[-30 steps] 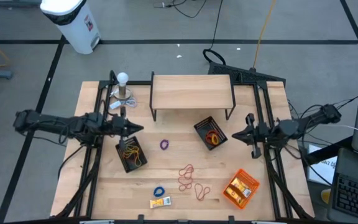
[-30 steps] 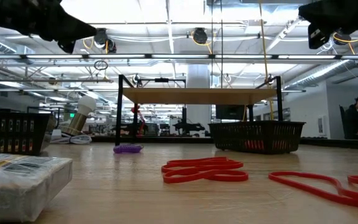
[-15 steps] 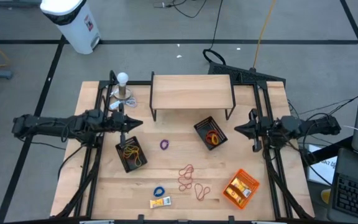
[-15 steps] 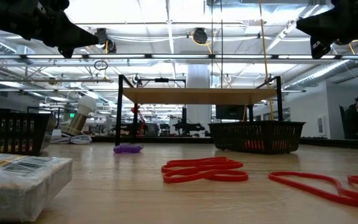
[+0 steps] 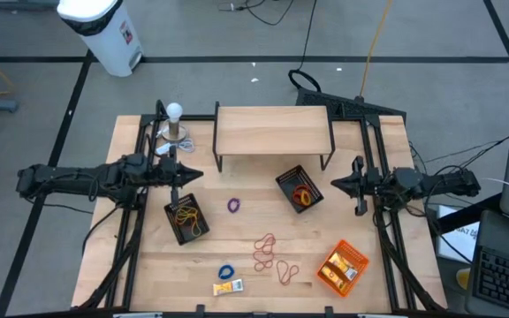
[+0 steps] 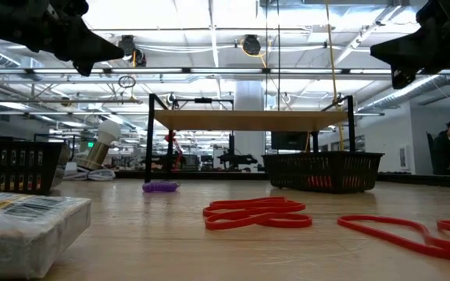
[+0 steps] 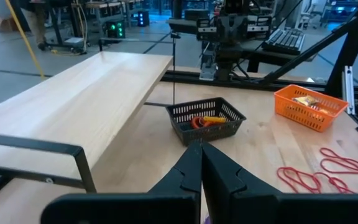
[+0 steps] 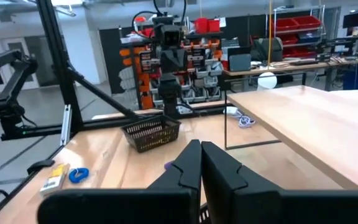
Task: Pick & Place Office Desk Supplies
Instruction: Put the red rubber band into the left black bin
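Bands point(image 5: 266, 252) and a packet point(image 5: 228, 287) lie on the counter point(image 5: 246, 225); left tool point(image 5: 200, 179) and right tool point(image 5: 331, 187) hang clenched, empty.

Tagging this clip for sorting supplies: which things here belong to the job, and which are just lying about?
Job:
- red rubber bands, loose
- purple rubber band
- blue rubber band
- yellow-and-white packet
- two black mesh trays
- orange tray
- left gripper and right gripper, fingers shut, empty

Lying about:
- wooden shelf
- white-topped bin on the floor
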Tool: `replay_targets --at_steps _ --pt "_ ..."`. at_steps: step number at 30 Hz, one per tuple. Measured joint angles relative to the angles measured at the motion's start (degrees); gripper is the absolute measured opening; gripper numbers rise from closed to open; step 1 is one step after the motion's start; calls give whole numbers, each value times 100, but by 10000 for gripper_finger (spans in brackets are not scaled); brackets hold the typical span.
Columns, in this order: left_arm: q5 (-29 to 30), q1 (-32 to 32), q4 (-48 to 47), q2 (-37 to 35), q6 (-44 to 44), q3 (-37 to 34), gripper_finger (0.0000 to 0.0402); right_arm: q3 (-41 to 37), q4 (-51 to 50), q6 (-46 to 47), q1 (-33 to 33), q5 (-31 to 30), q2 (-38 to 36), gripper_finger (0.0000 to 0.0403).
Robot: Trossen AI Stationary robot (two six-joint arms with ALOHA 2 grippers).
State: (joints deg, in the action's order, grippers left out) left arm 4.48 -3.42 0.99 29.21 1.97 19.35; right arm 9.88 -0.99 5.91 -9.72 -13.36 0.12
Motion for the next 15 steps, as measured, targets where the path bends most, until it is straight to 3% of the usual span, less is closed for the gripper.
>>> replay_targets --at_steps 5,11,15 --pt "28 0 -223 2 163 -2 2 -222 284 -85 0 -16 -2 0" --pt "66 0 -259 2 158 -2 3 -773 1533 -267 0 -166 18 0" --pt "141 0 -308 15 284 -2 6 -878 1545 -213 0 -161 31 0"
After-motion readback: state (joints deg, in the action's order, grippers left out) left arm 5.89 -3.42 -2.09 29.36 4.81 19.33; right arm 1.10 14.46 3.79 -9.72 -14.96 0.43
